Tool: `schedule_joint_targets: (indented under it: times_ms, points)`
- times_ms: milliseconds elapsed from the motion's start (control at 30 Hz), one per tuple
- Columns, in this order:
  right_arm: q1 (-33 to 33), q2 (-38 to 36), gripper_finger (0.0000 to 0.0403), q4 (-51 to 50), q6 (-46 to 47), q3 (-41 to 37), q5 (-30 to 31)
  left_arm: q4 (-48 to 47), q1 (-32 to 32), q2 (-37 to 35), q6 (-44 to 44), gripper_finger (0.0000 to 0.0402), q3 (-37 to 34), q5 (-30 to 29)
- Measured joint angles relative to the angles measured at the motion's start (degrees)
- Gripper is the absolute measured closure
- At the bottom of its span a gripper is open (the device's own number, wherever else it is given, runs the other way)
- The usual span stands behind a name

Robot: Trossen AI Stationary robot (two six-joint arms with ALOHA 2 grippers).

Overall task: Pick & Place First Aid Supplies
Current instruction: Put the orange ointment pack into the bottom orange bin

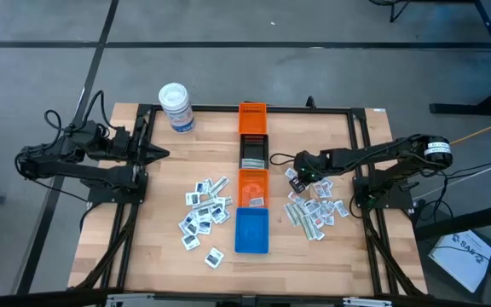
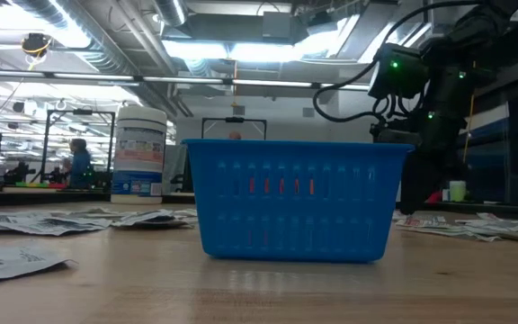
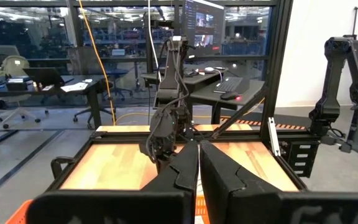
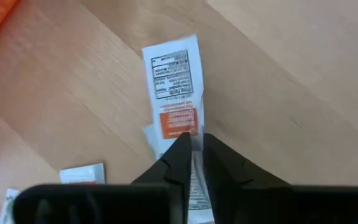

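Note:
The first aid supplies lie flat on the wooden table in two scatters: white packets (image 1: 205, 211) left of the row of bins, and packets with pale strips (image 1: 315, 210) to its right. My right gripper (image 1: 294, 176) is low at the far-left corner of the right scatter, beside the second orange bin (image 1: 253, 188), and is shut on a white packet with black and orange-red print (image 4: 174, 93). My left gripper (image 1: 158, 154) waits shut over the table's left side, touching nothing. My right gripper pinches the white packet between its two fingers (image 4: 180, 155) at the end next to the orange-red print (image 4: 190, 132). The fingers come from above, pointing down. The rest of the packet stretches away from the fingertips. I cannot tell whether it is clear of the table.
Down the table's middle runs a row of bins: orange (image 1: 252, 117), black (image 1: 254, 152), orange, then blue (image 1: 251, 230) nearest. A white tub with a blue label (image 1: 177, 107) stands at the far left. More packets (image 4: 82, 174) lie beside the held one. Black frame rails border the table.

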Motion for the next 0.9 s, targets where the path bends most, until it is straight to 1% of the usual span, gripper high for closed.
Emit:
schedule_joint_targets:
  times_ms: [67, 167, 467, 667, 800, 900]
  points:
    - [-0.02, 0.0, 0.034, 0.02, -0.02, 0.0, 1.28, 0.0, -0.02, -0.01, 0.02, 0.039, 0.0, -0.01]
    - [-0.02, 0.0, 0.0328, -0.01, 0.2, 0.0, 1.3, 0.0, -0.02, -0.01, 0.01, 0.0393, 0.0, 0.01]
    - [-0.02, 0.0, 0.0328, -0.18, 2.05, 0.0, 2.11, 0.0, 0.0, 0.01, -0.01, 0.0389, 0.0, 0.01]
    - [-0.02, 0.85, 0.0318, 0.0, 4.93, -0.18, 0.74, 0.0, 0.0, 0.01, 0.01, 0.0393, 0.0, 0.01]
    - [-0.02, 1.49, 0.0322, 1.79, 4.94, -1.21, 0.56, 0.0, 0.0, 0.01, -0.01, 0.0393, 0.0, 0.0]
    - [-0.02, 1.49, 0.0339, 2.47, 4.61, -1.38, 0.6, 0.0, -0.01, 0.01, 0.0, 0.039, 0.0, 0.0]
